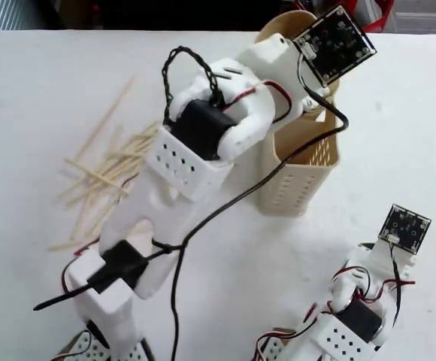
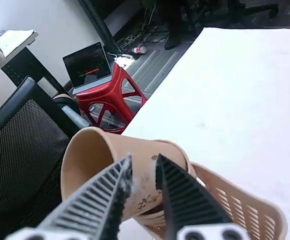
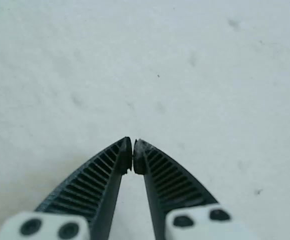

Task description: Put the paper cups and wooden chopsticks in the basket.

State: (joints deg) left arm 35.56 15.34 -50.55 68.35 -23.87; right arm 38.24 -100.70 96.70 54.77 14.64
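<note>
left gripper (image 2: 143, 163): jaws a narrow gap apart, nothing pinched between them that we can see. the tan wall of a paper cup (image 2: 85, 167) shows through the gap. this cup lies tipped on its side, leaning on a second cup (image 2: 179, 155) that seems to sit in the far end of the basket (image 2: 245, 210). we judge it half-seated rather than fully in, since the second cup's rim props it up. the left arm (image 1: 195, 143) stretches from near left across to the basket, which stands upright at centre, so the cup can be delivered from above. the wooden chopsticks (image 1: 109, 177) lie scattered on the table (image 1: 45, 90) left of that arm, well apart from the basket, not yet collected. right gripper (image 3: 133, 150): jaws together, tips touching, low over bare table at near right, probably to keep out of the left arm's way.
</note>
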